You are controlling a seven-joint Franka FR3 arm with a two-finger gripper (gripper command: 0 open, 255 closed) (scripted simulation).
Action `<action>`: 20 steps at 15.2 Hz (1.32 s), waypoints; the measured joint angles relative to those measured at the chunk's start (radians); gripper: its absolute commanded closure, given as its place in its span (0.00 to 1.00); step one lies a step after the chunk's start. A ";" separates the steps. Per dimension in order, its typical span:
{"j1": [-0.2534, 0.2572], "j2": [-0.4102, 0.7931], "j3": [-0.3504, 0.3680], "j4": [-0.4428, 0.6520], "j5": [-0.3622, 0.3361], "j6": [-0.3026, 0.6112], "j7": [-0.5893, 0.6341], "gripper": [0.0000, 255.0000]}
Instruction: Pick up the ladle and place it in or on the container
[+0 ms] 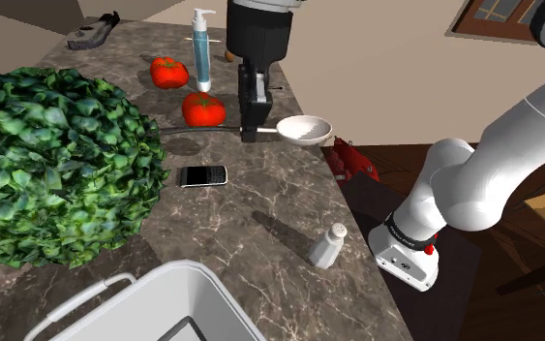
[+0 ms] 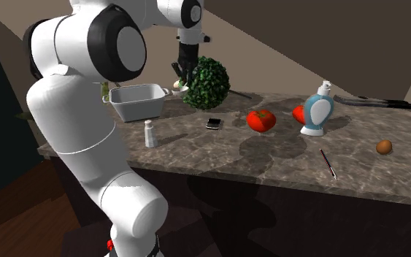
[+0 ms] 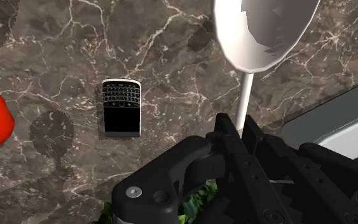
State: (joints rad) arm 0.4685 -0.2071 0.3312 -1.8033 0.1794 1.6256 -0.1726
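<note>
Shoulder view shows you the claw (image 1: 250, 131) clamped on the ladle (image 1: 304, 129) handle over the counter (image 1: 260, 213); the white tub (image 1: 164, 281) sits at its near edge.

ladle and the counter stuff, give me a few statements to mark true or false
1. The pincer is shut on the ladle at its handle. True.
2. The ladle rests inside the white container. False: the pincer holds it, well apart from the container.
3. A black phone lies flat on the marble counter. True.
4. The tomatoes are green. False: both are red.
5. The shaker lies on its side. False: it stands upright.
</note>
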 measured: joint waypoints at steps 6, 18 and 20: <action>0.057 0.083 0.099 0.097 -0.020 0.004 0.161 1.00; 0.250 0.410 0.266 0.451 -0.204 -0.034 0.514 1.00; 0.309 0.491 0.280 0.550 -0.256 -0.059 0.571 1.00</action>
State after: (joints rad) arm 0.7773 0.2840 0.6112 -1.2537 -0.0767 1.5666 0.3984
